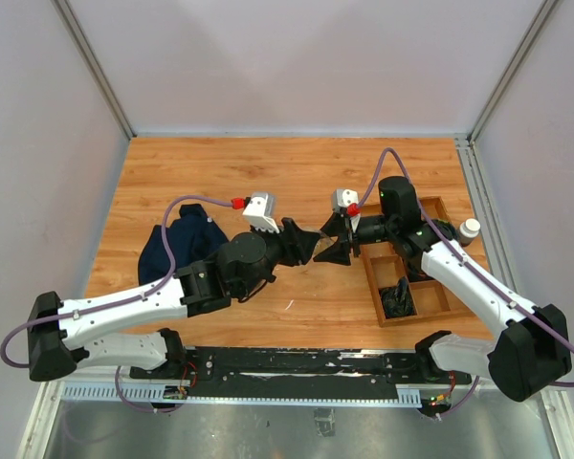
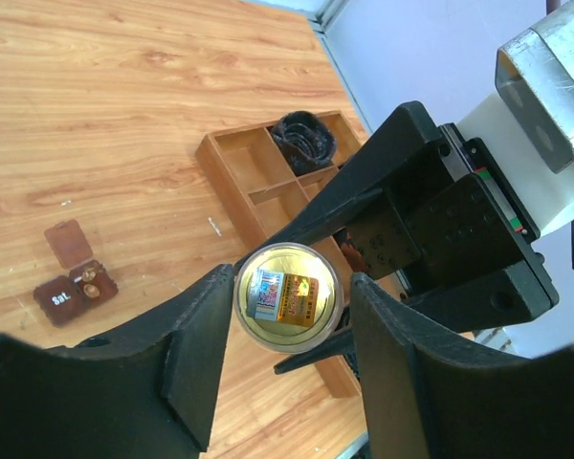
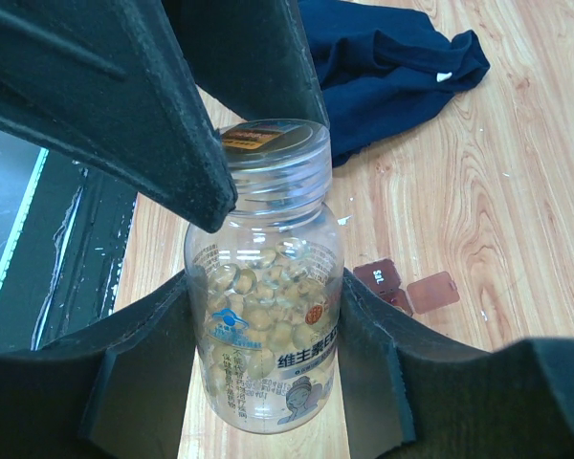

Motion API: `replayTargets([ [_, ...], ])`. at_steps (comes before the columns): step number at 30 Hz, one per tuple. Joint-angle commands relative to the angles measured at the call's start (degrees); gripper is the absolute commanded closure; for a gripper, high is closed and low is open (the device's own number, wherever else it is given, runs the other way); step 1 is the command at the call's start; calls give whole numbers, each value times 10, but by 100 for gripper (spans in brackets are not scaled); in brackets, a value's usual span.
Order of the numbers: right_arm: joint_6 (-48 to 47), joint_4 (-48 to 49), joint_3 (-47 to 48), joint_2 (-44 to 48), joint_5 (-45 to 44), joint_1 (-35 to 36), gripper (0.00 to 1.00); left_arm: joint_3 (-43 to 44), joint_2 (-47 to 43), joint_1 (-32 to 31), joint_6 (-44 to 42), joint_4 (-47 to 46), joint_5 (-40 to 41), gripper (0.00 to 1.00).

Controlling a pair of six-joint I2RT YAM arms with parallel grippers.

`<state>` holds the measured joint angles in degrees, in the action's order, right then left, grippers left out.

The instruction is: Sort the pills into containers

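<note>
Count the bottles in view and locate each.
2. A clear plastic pill bottle is clamped in the right gripper; a small white-capped bottle stands right of the wooden divided tray. Arms may hide more.

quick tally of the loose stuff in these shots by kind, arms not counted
bottles: 2 (clear pill bottle, white-capped bottle)
pill box: 1
wooden tray: 1
dark blue cloth: 1
black item in the tray: 1
total: 6

Overhead camera looks down; wrist cameras share bottle point(image 3: 264, 287).
</note>
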<state>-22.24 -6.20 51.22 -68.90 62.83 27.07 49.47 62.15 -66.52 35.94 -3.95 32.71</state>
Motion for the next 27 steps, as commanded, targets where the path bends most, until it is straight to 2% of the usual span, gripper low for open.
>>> replayTargets([
  [1,7,15,18,4,1,-6,98,23,6,-6,-9,-6,22,46],
  [3,7,15,17,4,0,-6,98,23,8,-7,-12,-7,19,48],
  [8,7,14,18,4,4,-7,98,14,8,-6,-38,-22,-6,70],
  [11,6,15,17,6,13,-7,98,-2,2,-3,-69,-41,-54,75],
  [14,3,15,15,9,28,-7,99,-20,-9,20,-84,-62,-165,78],
  [20,3,25,10,19,59,-7,99,-70,-20,106,-136,-134,-418,80],
  [23,5,28,10,20,66,-7,99,-54,7,115,-180,-109,-470,80],
  [27,7,28,10,21,72,-6,99,-61,19,126,-219,-141,-531,81],
])
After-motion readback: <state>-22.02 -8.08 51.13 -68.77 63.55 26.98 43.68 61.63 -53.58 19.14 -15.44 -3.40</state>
